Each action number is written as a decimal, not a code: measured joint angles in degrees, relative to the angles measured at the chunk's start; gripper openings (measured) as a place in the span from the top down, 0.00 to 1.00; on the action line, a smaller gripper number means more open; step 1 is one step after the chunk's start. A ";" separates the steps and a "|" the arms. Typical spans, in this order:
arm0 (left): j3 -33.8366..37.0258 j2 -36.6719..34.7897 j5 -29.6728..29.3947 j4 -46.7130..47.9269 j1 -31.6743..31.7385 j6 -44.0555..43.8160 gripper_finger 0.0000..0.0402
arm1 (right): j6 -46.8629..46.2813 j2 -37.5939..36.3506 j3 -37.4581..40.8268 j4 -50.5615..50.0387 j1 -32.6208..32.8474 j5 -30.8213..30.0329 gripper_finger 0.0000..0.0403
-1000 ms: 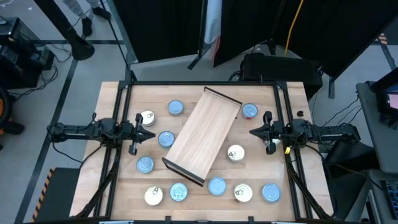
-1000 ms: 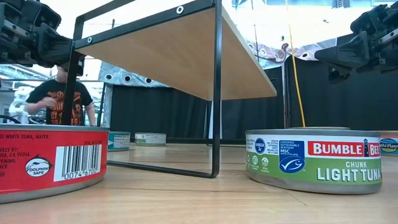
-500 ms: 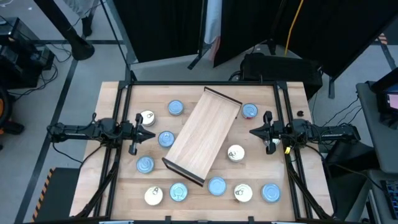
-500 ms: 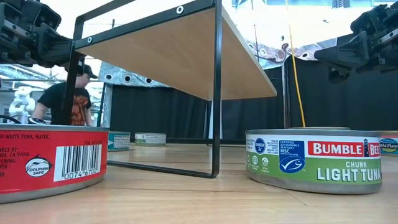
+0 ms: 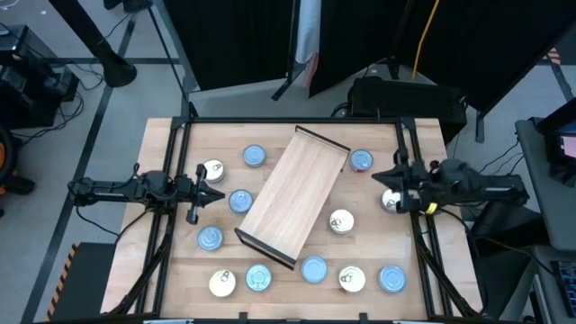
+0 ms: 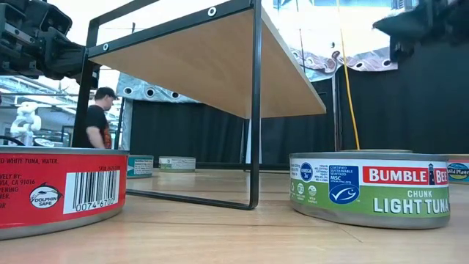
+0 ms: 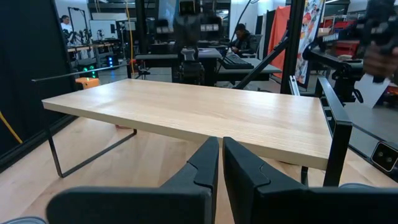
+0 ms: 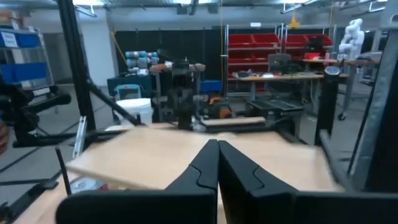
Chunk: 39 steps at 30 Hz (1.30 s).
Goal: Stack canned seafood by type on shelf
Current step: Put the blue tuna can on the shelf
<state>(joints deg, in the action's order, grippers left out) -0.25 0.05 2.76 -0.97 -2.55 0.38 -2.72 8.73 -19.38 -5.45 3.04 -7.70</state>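
- High view: the shelf (image 5: 292, 198), a long light-wood board with dark lips at its short ends, lay slanted in the middle of the wooden table (image 5: 162, 279), and its top was bare. All the canned seafood, small flat round tins, sat on the table around it: blue-topped ones such as the blue-topped tin (image 5: 240, 201) just beside the shelf's left edge, and cream ones with pull tabs such as the cream tin (image 5: 341, 221) on its right side. I judge the task not started; every tin was still to be sorted and stacked. The left gripper (image 5: 200, 187) hung over the left side of the table, closed and empty. The right gripper (image 5: 389, 180) was over the right edge, closed and empty too.
- Low view: only here it was visible that the shelf stood raised on thin black wire legs (image 6: 255, 110). The labels also showed only here: a red-labelled tin (image 6: 58, 189) close on one side, a green-labelled tin (image 6: 370, 189) on the other. A person (image 6: 95, 121) stood far behind the table.
- Left wrist view: the closed dark fingers (image 7: 205, 165) pointed at the bare board, which confirmed that nothing lay on it.
- Right wrist view: the fingers (image 8: 208, 163) were pressed together; the board appeared beyond, indistinct.
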 joint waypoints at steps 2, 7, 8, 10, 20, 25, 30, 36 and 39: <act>-0.02 0.00 0.00 0.00 0.00 0.00 0.93 | 0.47 3.70 -6.78 -3.02 0.01 -0.02 1.00; 0.00 0.00 0.00 0.00 -0.02 0.00 0.93 | 1.47 15.47 -26.73 -12.69 0.01 -1.09 1.00; -0.02 0.00 0.00 0.00 0.00 0.02 0.93 | 1.48 18.09 -30.81 -14.55 0.01 -1.94 1.00; 0.00 0.00 0.00 -0.02 0.00 0.02 0.93 | 1.51 23.69 -39.56 -18.66 0.01 -3.50 1.00; 0.00 0.00 0.00 -0.37 0.00 0.02 0.93 | 8.14 44.78 -67.65 -29.24 -0.01 -4.68 1.00; 0.00 0.00 -0.01 -0.66 0.00 0.02 0.93 | 6.64 46.74 -61.67 -31.73 0.67 -3.93 1.00; -0.02 0.00 -0.07 -0.93 -0.01 -1.15 0.93 | 3.95 42.86 -48.49 -21.39 3.84 -4.28 1.00; -0.14 0.00 -1.30 -1.06 0.00 -1.60 0.93 | 0.28 35.51 -29.74 -1.78 6.61 -4.44 1.00; -1.83 0.07 -3.10 -0.39 0.00 -3.06 0.93 | -2.49 33.22 -22.95 3.90 7.01 -4.50 1.00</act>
<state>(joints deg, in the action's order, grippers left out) -2.08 0.13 -0.34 -1.36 -2.55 -2.68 -5.21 41.95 -42.33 -1.55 10.05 -12.21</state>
